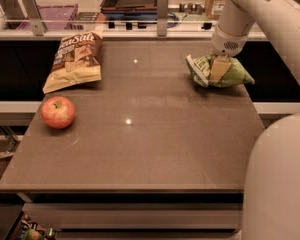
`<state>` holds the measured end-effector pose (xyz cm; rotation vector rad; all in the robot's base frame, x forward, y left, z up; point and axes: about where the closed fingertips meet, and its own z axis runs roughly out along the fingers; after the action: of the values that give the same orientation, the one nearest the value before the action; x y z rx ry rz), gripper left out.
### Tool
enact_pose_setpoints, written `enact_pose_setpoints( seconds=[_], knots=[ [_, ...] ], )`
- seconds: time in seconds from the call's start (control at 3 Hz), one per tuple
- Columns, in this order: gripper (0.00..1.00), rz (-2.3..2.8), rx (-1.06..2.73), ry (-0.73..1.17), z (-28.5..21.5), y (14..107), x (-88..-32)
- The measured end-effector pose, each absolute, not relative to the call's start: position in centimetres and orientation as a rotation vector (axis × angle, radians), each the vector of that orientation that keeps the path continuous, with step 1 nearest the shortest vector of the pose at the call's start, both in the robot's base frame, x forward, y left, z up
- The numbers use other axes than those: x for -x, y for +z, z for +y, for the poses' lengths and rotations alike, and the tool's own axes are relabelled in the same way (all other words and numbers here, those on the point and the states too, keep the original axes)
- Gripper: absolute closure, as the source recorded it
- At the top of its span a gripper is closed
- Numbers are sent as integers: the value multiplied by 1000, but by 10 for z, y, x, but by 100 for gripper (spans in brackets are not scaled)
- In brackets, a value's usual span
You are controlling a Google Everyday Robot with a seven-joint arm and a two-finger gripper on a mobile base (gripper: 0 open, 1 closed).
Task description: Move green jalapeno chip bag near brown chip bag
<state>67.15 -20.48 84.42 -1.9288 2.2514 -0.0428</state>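
Note:
The green jalapeno chip bag [232, 74] is held crumpled in my gripper at the right edge of the table, white lettering on its left end. My gripper [219, 69] comes down from the white arm at the upper right and grips the middle of that bag, one tan finger [218, 68] pressed against it. The brown chip bag [74, 60], dark brown on top and tan below, lies at the far left of the table, well apart from the green bag.
A red apple [58, 112] sits on the left side of the brown table [140, 149], in front of the brown bag. A counter with trays and a box runs behind the table. My white base fills the lower right corner.

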Motion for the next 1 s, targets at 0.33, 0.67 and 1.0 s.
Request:
enact_pose_setpoints(
  seconds=[0.33,0.67,1.0],
  knots=[
    [100,2199,1928,-64,-186,862,-691],
    [100,2142,1923,-55,-164,877,-699],
    [100,2047,1936,-26,-135,891,-706]
  ],
)
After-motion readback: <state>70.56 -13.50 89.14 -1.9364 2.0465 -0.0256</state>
